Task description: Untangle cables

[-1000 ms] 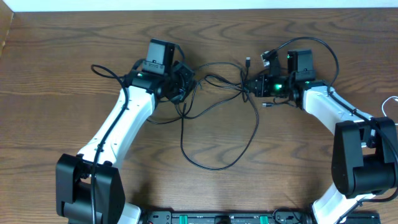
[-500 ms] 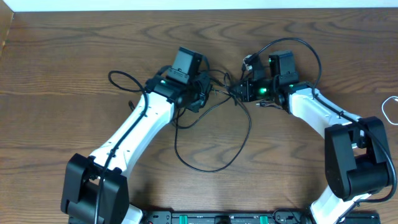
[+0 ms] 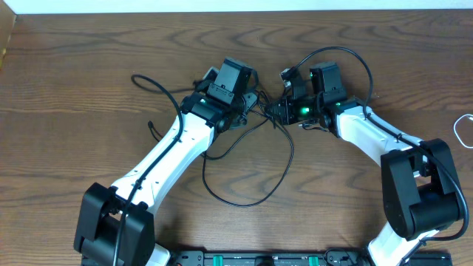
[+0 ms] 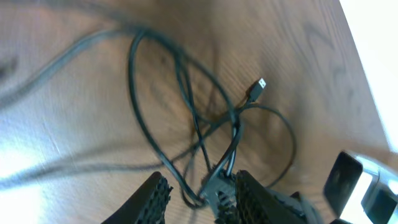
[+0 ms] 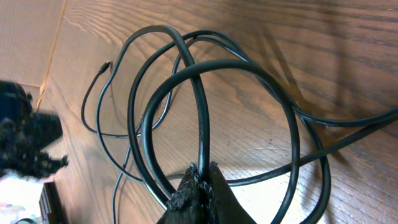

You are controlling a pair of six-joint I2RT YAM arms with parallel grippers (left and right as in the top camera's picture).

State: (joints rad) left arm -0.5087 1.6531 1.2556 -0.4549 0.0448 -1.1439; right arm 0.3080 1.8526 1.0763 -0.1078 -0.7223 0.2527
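A: Overhead first. What's the setting?
B: A dark brown wooden table [image 3: 74,74]. The thin black cables [image 3: 236,203] lie tangled near its middle, with one big loop sagging toward the arm bases. A thin white cord [image 3: 458,129] sits well apart at the right edge.
A: And the arms?
B: Both reach in from the near corners with elbows out. The left gripper [image 3: 250,103] and right gripper [image 3: 279,112] come close together over the knot.
A: Left wrist view?
B: It's blurred, but the ribbed fingers [image 4: 155,196] stand apart. A strand and what looks like a plug body lie loose between them, and nothing is pinched. A small silver-tipped plug [image 4: 257,87] rests on the wood beyond.
A: Right wrist?
B: Its fingertips [image 5: 189,186] are pressed together on one black strand, and several loops cross around it.
A: Which step, then?
B: I'd judge the untangling is partway. The right gripper anchors the bundle and the left has nothing in hand. Next, the left should take a crossing loop beside the knot and draw it slowly away from the right's hold, so the knot loosens rather than tightens
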